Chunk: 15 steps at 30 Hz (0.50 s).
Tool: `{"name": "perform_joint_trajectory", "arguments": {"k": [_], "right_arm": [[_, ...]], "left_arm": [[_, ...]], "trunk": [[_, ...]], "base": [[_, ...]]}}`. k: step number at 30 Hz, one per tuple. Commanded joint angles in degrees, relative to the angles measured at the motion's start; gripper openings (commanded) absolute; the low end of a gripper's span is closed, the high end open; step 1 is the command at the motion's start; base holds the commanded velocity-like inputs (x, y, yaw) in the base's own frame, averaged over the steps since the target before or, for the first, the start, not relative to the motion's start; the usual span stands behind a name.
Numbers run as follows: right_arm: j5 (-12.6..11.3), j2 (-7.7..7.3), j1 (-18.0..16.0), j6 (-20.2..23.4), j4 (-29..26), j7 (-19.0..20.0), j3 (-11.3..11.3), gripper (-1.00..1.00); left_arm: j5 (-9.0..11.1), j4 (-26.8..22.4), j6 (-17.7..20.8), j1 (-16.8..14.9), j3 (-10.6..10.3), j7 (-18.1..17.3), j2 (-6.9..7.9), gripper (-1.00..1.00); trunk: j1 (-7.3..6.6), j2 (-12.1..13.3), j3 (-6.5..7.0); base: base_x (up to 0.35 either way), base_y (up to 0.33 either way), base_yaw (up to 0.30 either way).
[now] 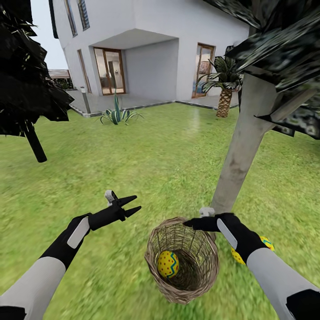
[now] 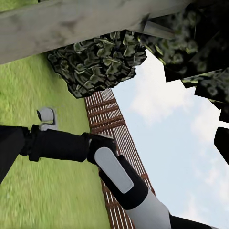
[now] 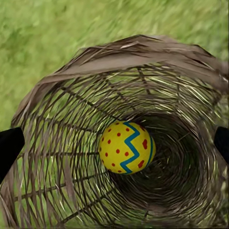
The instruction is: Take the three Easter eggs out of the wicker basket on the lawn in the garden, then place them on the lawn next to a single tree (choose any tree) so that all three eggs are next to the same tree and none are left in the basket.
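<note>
Spreading across the scene, near to far: the lawn (image 1: pixel 155 151), mottled green, running up to a white house (image 1: pixel 151 26) at the far side.

Rising on the right, leaning slightly: the tree (image 1: pixel 242 146), pale trunk meeting the grass just beyond the basket, dark angular foliage hanging overhead. Showing in the left wrist view too, as trunk (image 2: pixel 71 24) with a slatted fence (image 2: pixel 109 119) behind it.

Standing far left: a dark tree (image 1: pixel 26 89) on a thin trunk. Standing far right by the house: a short palm (image 1: pixel 225 95).

Sitting on the lawn near the robot, just in front of the trunk's base: the basket (image 1: pixel 200 253), open wicker, mouth tilted towards the camera.

Reaching in from the right: the right gripper (image 1: pixel 191 222), hovering at the basket's far rim, fingers (image 3: pixel 7 148) spread wide either side of the mouth in its wrist view, gripping nothing.

Hanging left of the basket, well apart from it, above bare grass: the left gripper (image 1: pixel 137 202), fingers parted in a V, empty.

Lying inside the basket, against its left wall: one egg (image 1: pixel 168 264), yellow with red dots and a blue zigzag (image 3: pixel 126 147).

Peeking out on both sides of the right forearm, on the grass right of the basket and near the trunk: more yellow egg shell (image 1: pixel 268 242); being partly hidden, whether one egg or two cannot be told.
</note>
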Motion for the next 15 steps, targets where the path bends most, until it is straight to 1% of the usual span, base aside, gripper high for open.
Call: {"name": "perform_joint_trajectory", "arguments": {"k": [1,3,4,6,8,9,15], "right_arm": [[0.0,-0.09,0.0,0.2,0.0,-1.3,1.1,1.0],[-0.1,-0.15,0.0,1.8,-0.1,-3.1,2.4,1.0],[-0.1,-0.15,0.0,2.6,-0.2,-3.3,2.6,1.0],[0.2,-0.12,0.0,7.6,-0.5,-4.1,3.1,1.0],[0.4,-0.12,0.0,10.1,-0.7,-4.5,3.3,1.0],[0.4,-0.14,0.0,10.8,-0.7,-4.6,3.3,1.0],[0.2,-0.1,0.0,11.6,-0.7,-4.9,3.4,1.0]], "left_arm": [[0.3,0.0,0.3,0.0,-0.2,0.0,0.05,1.0],[0.3,0.0,0.3,0.0,-0.2,0.0,0.04,1.0],[0.3,0.0,0.3,0.0,-0.2,0.0,0.03,1.0],[0.3,0.0,0.3,0.0,-0.2,0.0,0.03,1.0],[0.3,0.0,0.3,0.0,-0.2,0.0,0.01,1.0],[0.3,0.0,0.3,0.0,-0.2,0.0,0.02,1.0],[0.3,0.0,0.3,0.0,-0.2,0.0,-0.01,1.0]], "trunk": [[-0.01,0.0,-0.05],[-0.01,0.0,-0.05],[-0.01,0.0,-0.05],[-0.01,0.0,-0.05],[-0.01,0.0,-0.05],[-0.01,0.0,-0.05],[-0.01,0.0,-0.05]], "base": [[0.001,0.001,0.0],[0.0,0.0,0.0],[0.0,0.0,0.0],[0.0,0.0,0.0],[0.0,0.0,0.0],[0.0,0.0,0.0],[0.0,0.0,0.0]]}}
